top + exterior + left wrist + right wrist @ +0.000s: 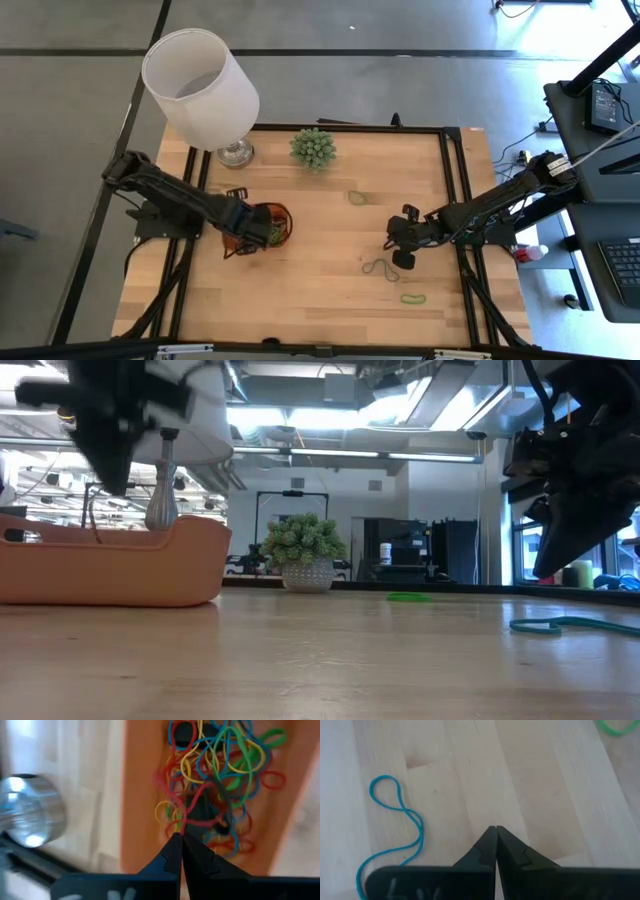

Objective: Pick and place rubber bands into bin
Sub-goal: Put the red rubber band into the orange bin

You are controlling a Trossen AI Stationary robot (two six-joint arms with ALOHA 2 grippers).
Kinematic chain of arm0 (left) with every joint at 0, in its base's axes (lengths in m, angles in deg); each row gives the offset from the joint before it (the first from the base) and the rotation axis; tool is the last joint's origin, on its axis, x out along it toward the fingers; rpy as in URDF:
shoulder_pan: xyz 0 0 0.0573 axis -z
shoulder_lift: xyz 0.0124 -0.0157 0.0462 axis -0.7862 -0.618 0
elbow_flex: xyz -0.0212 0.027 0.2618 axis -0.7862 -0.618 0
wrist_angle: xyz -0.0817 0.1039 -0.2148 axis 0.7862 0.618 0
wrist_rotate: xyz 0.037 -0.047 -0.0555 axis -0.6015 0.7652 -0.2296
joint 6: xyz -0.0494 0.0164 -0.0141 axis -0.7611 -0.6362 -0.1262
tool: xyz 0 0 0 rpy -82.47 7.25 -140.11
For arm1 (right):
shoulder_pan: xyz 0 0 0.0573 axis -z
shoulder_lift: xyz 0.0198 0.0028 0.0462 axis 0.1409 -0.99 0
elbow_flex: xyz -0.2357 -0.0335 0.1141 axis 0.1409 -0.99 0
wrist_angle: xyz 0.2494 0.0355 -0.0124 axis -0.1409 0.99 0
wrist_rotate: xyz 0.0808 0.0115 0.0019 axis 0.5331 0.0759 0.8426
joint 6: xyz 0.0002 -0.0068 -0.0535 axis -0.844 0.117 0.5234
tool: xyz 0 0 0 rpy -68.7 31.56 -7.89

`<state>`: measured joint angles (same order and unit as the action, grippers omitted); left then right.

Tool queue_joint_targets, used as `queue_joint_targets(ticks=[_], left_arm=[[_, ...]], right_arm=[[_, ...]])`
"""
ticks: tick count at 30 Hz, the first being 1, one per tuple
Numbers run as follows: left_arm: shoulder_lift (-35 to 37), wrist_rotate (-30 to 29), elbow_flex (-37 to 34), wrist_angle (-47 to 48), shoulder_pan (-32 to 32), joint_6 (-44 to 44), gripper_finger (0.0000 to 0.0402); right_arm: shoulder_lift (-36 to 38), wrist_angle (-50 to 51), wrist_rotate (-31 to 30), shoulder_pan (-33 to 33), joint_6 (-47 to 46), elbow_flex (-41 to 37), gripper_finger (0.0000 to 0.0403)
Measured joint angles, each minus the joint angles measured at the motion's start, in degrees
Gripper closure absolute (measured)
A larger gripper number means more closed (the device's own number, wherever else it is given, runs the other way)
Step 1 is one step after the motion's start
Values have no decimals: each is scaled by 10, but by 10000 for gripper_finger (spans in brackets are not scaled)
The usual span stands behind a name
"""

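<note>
Currently the bin (283,213) sits left of the desk (330,300) centre, holding a tangle of rubber bands (220,775); the left claw (176,839) hangs over it, fingers together on a red band; loose rubber bands lie toward the desk's right front: blue-grey band (395,835), green band (413,298); the right claw (495,831) hovers beside them, fingers together, empty.

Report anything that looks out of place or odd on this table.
Nothing is spilled or damaged. Three rubber bands lie loose on the wood, outside the orange bin: a twisted blue one near the right gripper, a green one towards the front edge and another green one mid-table.
</note>
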<state>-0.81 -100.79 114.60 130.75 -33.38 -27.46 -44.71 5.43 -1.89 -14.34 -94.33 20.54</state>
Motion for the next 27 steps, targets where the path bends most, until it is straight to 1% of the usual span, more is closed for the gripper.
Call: queue_joint_targets(ticks=[3, 5, 7, 10, 13, 21, 24, 27], left_arm=[[0, 3, -55, -60, -13, -9, 399], [0, 17, -81, -99, -23, -16, 399], [0, 30, -96, -124, -30, -24, 398], [0, 43, -99, -133, -37, -31, 393], [0, 51, -99, -142, -43, -45, 371], [0, 51, -99, -143, -47, -51, 290], [0, 51, -99, -143, -47, -51, 273], [0, 51, -95, -137, -47, -49, 264]], right_arm=[[0, -3, 0, 0, 1, 0, 395], [0, -5, 0, 0, 1, 0, 395], [0, -5, 0, 0, 1, 0, 395], [0, -5, 0, 0, 1, 0, 395], [0, -5, 0, 0, 3, 0, 395], [0, -7, 0, 0, 12, 0, 395], [0, -7, 0, 0, 13, 0, 395], [0, -7, 0, 0, 13, 0, 395]])
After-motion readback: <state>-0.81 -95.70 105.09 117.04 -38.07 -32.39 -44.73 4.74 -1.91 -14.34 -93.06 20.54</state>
